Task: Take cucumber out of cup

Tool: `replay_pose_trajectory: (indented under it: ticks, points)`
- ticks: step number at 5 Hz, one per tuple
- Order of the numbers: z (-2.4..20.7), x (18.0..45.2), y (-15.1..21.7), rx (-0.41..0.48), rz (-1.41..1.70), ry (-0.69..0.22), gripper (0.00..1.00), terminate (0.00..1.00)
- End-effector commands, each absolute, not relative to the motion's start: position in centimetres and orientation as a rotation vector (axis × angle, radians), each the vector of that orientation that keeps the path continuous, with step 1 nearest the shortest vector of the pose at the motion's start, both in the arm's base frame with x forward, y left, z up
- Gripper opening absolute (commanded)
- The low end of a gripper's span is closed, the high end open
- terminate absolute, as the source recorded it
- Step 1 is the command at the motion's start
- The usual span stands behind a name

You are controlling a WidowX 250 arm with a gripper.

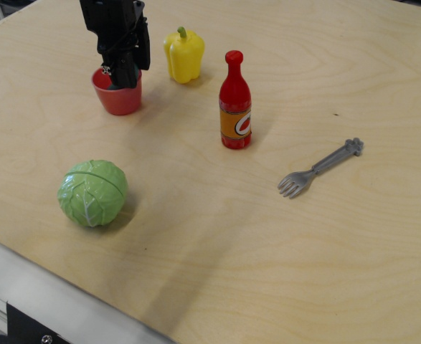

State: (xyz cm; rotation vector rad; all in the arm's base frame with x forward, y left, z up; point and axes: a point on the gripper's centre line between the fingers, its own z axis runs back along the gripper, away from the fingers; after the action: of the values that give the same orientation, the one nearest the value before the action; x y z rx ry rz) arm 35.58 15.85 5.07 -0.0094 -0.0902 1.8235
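Red cup (117, 97), black gripper (123, 72) inside, cucumber hidden (jaws unclear)

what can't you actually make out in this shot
- Cucumber: hidden in this one view; the gripper reaches into the red cup and covers its mouth.
- Jaws: open or shut cannot be told; the tips are dark and sunk in the cup.
- Arm: cut off by the top edge.
- Bottle label: too small to read.

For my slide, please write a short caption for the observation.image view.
Black gripper reaching into the red cup on a wooden table.
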Motion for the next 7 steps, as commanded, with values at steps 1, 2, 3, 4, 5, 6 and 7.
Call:
replay_pose_trajectory:
  ticks: [1, 2, 3, 4, 5, 6, 7]
  points:
    - [7.7, 35.4, 17.8, -0.04, 1.845, -0.145, 0.0, 0.0]
    - [9.6, 34.8, 18.3, -0.067, 1.843, -0.163, 0.0, 0.0]
    - [11.4, 34.1, 18.7, -0.09, 1.835, -0.194, 0.0, 0.0]
    - [13.3, 33.4, 18.6, -0.115, 1.816, -0.234, 0.0, 0.0]
    - [15.0, 32.5, 17.3, -0.153, 1.771, -0.259, 0.0, 0.0]
    - [15.6, 30.7, 15.3, -0.182, 1.672, -0.251, 0.0, 0.0]
    - [15.1, 29.4, 13.2, -0.165, 1.572, -0.239, 0.0, 0.0]
